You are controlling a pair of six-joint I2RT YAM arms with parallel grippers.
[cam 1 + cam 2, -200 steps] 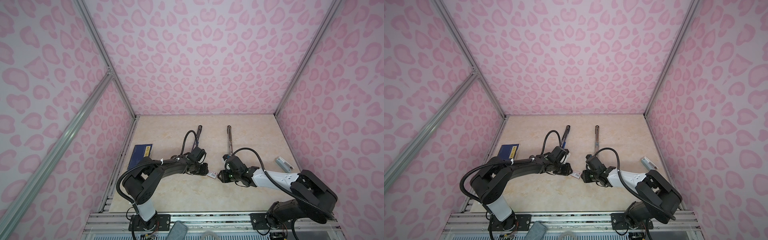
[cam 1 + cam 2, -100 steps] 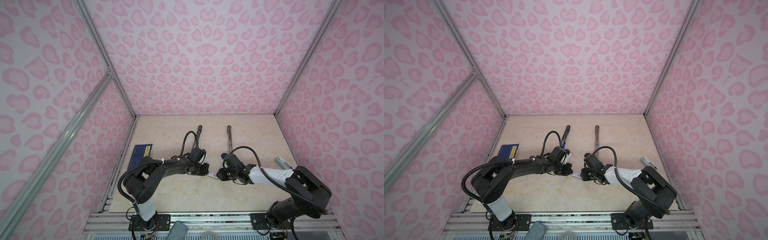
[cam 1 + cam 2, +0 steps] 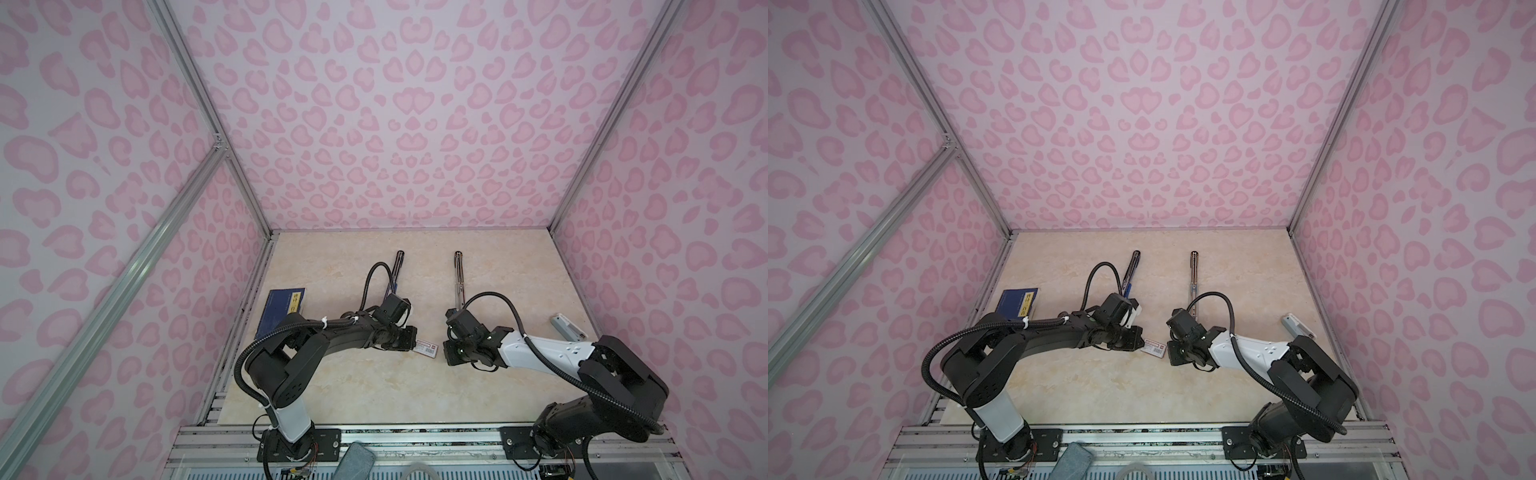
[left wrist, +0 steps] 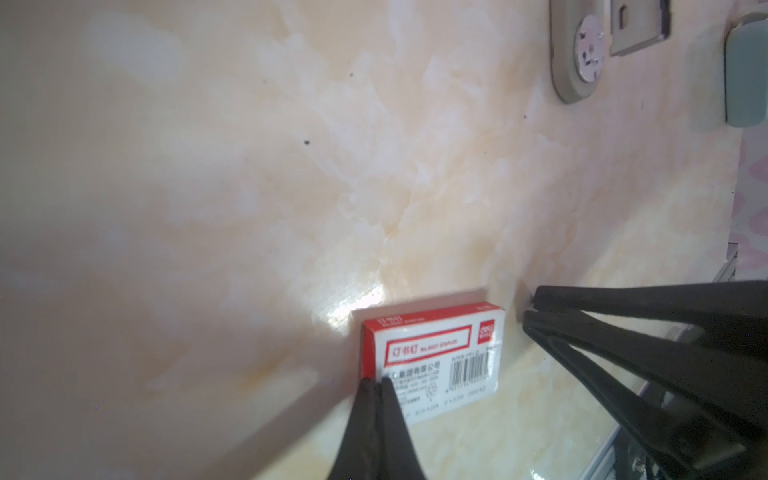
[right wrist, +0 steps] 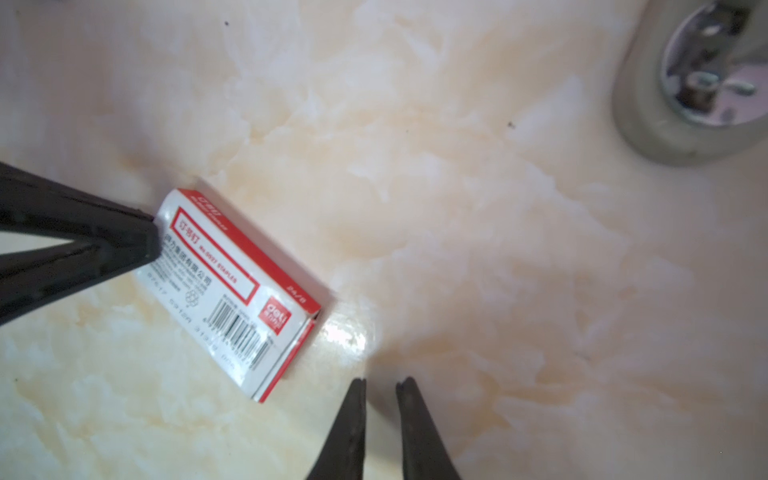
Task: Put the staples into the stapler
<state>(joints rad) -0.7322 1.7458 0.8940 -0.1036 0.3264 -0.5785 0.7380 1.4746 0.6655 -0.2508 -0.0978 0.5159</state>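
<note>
Left gripper (image 4: 374, 384) has its tips pressed together and planted on one end of the staple box (image 4: 432, 361), not clearly pinching anything. The right gripper (image 5: 380, 382) shows a slim gap with nothing in it, just off the box's opposite end, not touching. Risks, my guess: the box lies flat on the slick marble table (image 3: 374, 395). If the left tips slip off the glossy card, a push from the right tips could skid or spin the whole box instead of sliding the tray out. Shove too hard and the tray pops free, strips scatter. Staples themselves not visible, presumably inside the box, which looks shut and sits between the two claws in both top views.
</note>
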